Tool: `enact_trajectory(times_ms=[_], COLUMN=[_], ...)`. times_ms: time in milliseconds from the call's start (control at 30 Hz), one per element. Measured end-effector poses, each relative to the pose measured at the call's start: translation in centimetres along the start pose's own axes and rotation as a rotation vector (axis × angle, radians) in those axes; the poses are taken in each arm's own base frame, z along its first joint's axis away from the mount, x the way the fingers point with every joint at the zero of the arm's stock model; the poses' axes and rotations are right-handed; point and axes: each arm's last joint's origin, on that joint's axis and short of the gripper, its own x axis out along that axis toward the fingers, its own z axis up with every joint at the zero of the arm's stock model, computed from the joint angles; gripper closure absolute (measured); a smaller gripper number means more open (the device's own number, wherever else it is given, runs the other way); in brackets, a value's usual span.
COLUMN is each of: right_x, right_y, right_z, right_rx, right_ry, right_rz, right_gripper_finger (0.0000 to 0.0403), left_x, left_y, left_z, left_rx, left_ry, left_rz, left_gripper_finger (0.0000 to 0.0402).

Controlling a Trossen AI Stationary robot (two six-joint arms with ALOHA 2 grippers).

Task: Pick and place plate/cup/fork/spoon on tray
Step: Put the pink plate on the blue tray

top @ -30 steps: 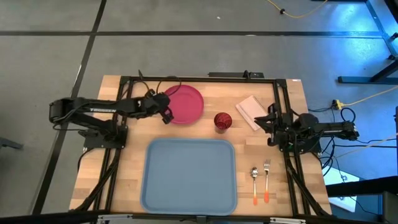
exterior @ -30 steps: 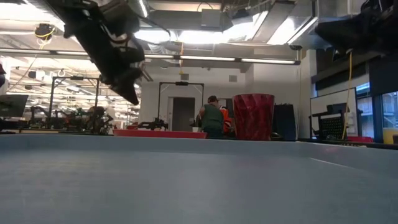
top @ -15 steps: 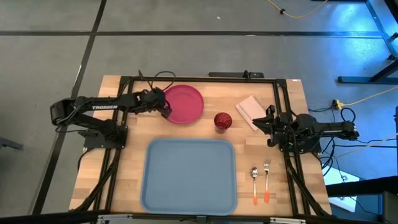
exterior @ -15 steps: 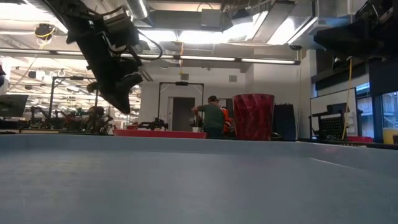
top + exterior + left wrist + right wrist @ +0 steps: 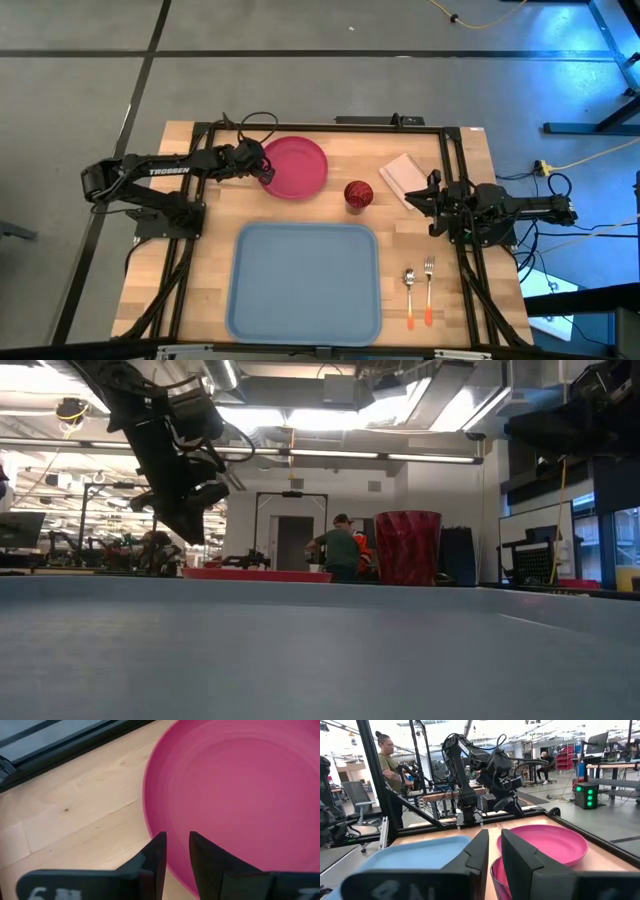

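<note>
1. Round, flat pink-red plate point(image 5: 297, 166) with a shallow raised rim, lying on the wooden tabletop point(image 5: 215, 210) at its far side, beyond the tray's far-left corner.
2. Left gripper point(image 5: 265, 172) poised at the plate's left edge, fingers point(image 5: 153, 862) drawn close with only a narrow gap between them, straddling the rim in the left wrist view; clamped or not, cannot tell.
3. White lettering "TROSSEN" readable on the left arm point(image 5: 168, 171) in the high view.
4. Small dark red cup point(image 5: 359, 194) upright just right of the plate, apart from it, near the tray's far-right corner.
5. Large light blue rectangular tray point(image 5: 305, 283) with rounded corners, in the middle of the near side.
6. Spoon point(image 5: 409, 295) and fork point(image 5: 428, 289), both silver with orange handles, side by side right of the tray, spoon nearer the tray.
7. Pale pink folded napkin point(image 5: 402, 178) right of the cup.
8. Right gripper point(image 5: 431, 203) waiting just beside the napkin, fingers point(image 5: 476, 854) nearly together, clasping nothing.
9. Person point(image 5: 389, 767) standing in the room beyond the table.
</note>
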Motion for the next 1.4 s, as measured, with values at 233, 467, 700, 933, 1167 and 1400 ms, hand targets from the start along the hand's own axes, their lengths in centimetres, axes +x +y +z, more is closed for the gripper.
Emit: enact_trajectory(times_ms=[233, 467, 700, 933, 1167, 1400], right_x=[0.0, 0.0, 0.0, 0.0, 0.0, 0.0], right_y=[0.0, 0.0, 0.0, 0.0, 0.0, 0.0], right_z=[0.0, 0.0, 0.0, 0.0, 0.0, 0.0], right_rx=[0.001, 0.002, 0.001, 0.0, -0.002, -0.004], right_ry=[0.001, 0.002, 0.003, 0.004, 0.004, 0.005], right_rz=[0.0, 0.0, 0.0, 0.0, 0.0, 0.0], right_gripper_finger=[0.0346, 0.0346, 0.0346, 0.0346, 0.0346, 0.0346], left_x=[0.4, 1.2, 1.3, 1.3, 1.3, 1.3], left_y=[0.3, 1.2, 0.6, 0.3, 0.3, 0.3], left_z=[-1.2, -3.3, -2.3, -1.7, -1.8, -1.8], left_rx=[-0.001, -0.047, -0.063, 0.049, 0.047, 0.051], left_ry=[0.034, 0.074, -0.022, -0.071, -0.065, -0.065], left_rz=[0.024, 0.083, 0.015, -0.013, -0.018, -0.017], left_gripper_finger=[0.0326, 0.0323, 0.0322, 0.0322, 0.0321, 0.0321])
